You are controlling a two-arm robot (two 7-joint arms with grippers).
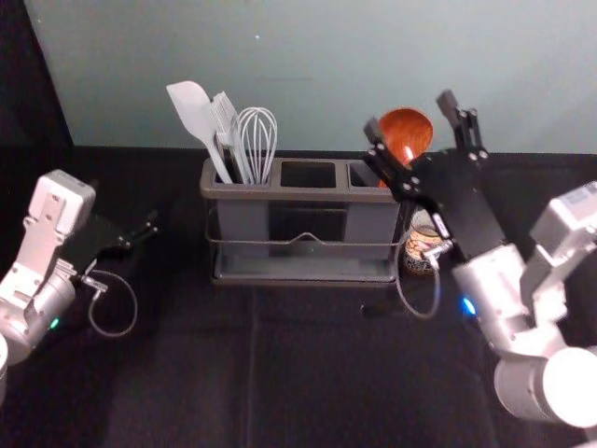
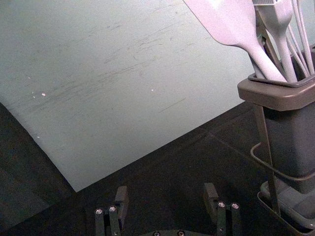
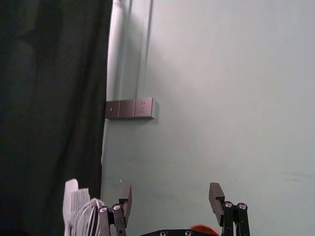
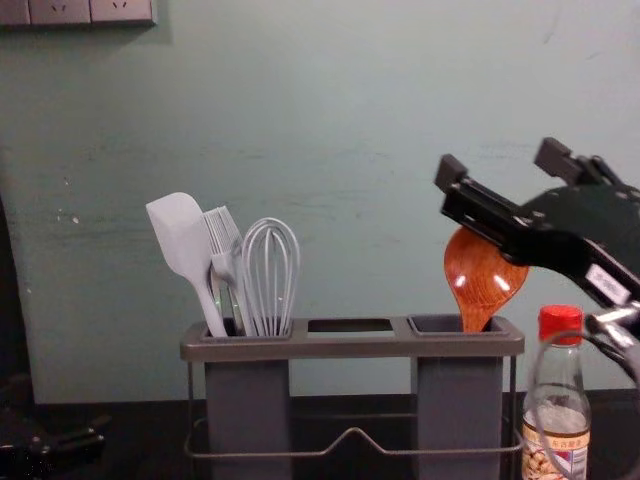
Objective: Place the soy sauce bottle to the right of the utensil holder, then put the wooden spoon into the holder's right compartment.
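Below the spread right claw — wooden spoon in the utensil holder's right compartment, soy sauce bottle beside it; left claw, likewise spread, well apart.

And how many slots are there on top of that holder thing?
3, in a row on the utensil holder: the left one has the spatula, brush and whisk, the middle one has nothing sticking out, and the right one has the wooden spoon.

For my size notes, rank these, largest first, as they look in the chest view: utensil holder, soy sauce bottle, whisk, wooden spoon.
1. Utensil holder
2. Soy sauce bottle
3. Whisk and wooden spoon: too alike to rank
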